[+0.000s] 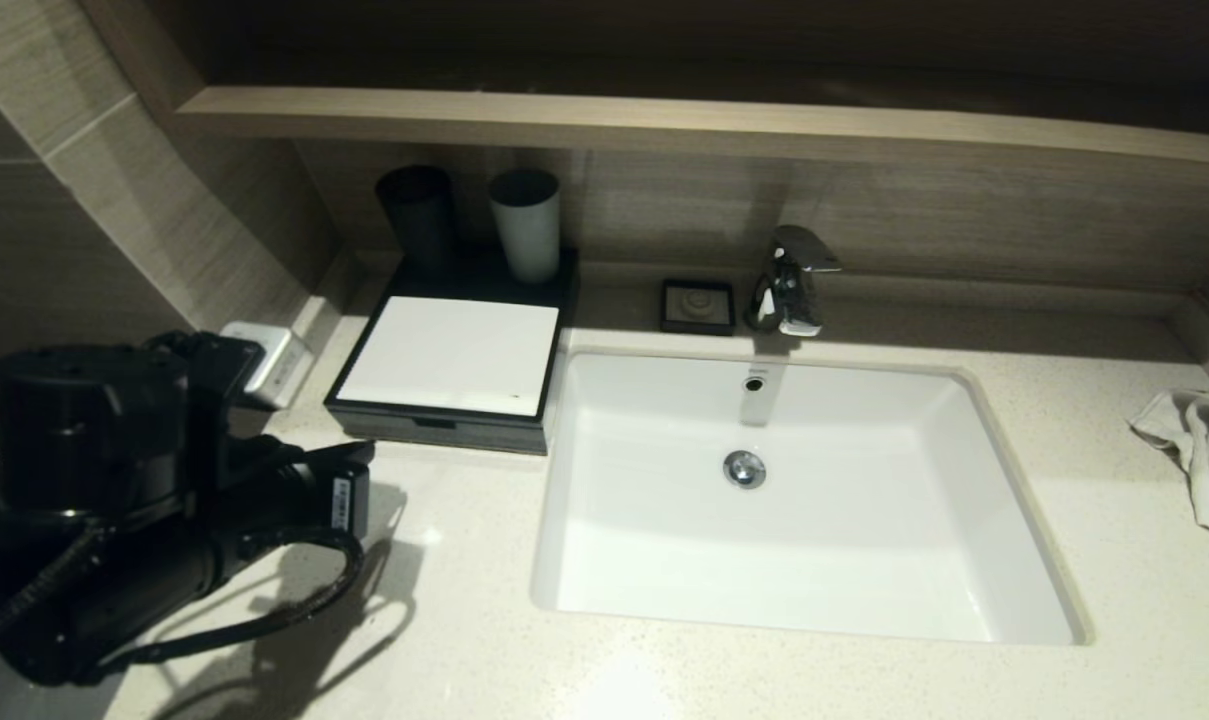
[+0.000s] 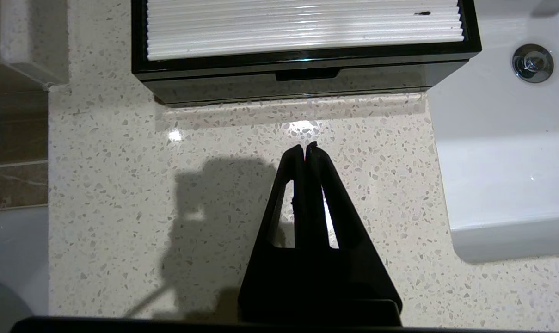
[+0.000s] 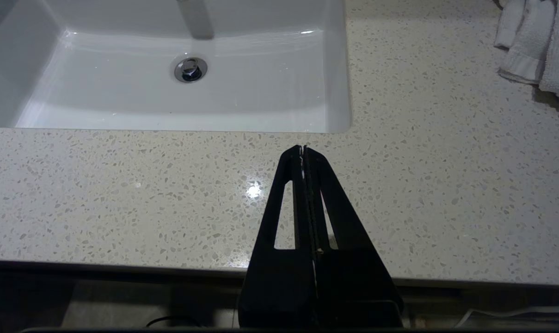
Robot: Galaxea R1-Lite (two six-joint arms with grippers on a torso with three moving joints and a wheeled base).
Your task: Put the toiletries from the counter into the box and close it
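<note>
The black box (image 1: pixel 452 355) with its white top panel stands at the back left of the cream speckled counter (image 1: pixel 444 620), beside the sink. Its notched front drawer (image 2: pixel 307 74) sits flush with the box front. No toiletries show in any view. My left gripper (image 2: pixel 305 147) is shut and empty, hovering over bare counter a short way in front of the drawer; its arm (image 1: pixel 164 500) fills the lower left of the head view. My right gripper (image 3: pixel 303 149) is shut and empty over the counter's front strip, near the basin's near right corner.
The white sink basin (image 1: pixel 664 400) lies right of the box, with a chrome tap (image 1: pixel 792 280) behind it. A dark cup (image 1: pixel 416 215) and a grey cup (image 1: pixel 527 225) stand on the back of the box. A small black square dish (image 1: pixel 698 305) sits by the tap, and a white towel (image 1: pixel 1204 460) lies far right.
</note>
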